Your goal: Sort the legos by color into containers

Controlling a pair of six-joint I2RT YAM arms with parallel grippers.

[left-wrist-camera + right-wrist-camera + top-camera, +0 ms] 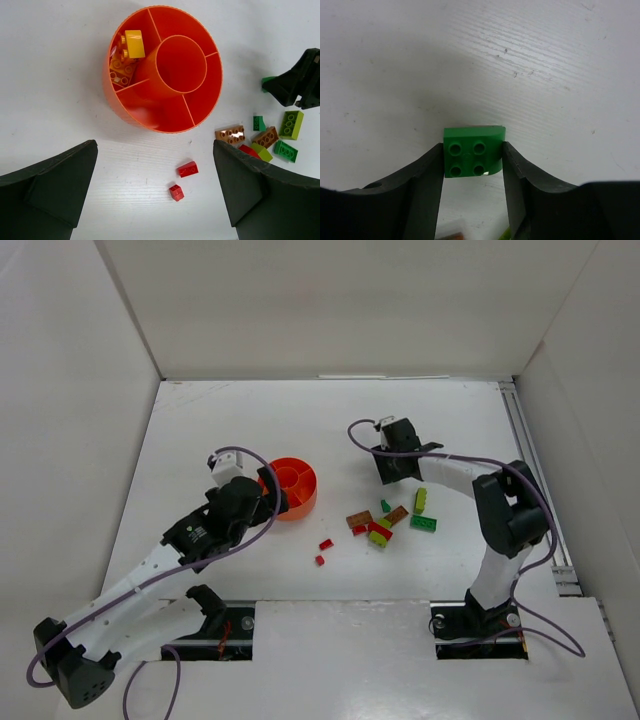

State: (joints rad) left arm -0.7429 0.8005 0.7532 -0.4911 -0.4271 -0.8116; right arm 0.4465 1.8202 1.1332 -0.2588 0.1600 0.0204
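Right jaws pinch a green brick [472, 158] (left jaws gape, empty).

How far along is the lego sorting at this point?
Early. Done: a few orange and yellow legos sit in one compartment of the bowl. In hand: the right gripper pinches a green lego; the left gripper is open and empty. Left: two red legos, plus the pile of brown, lime and green ones, all on the table.
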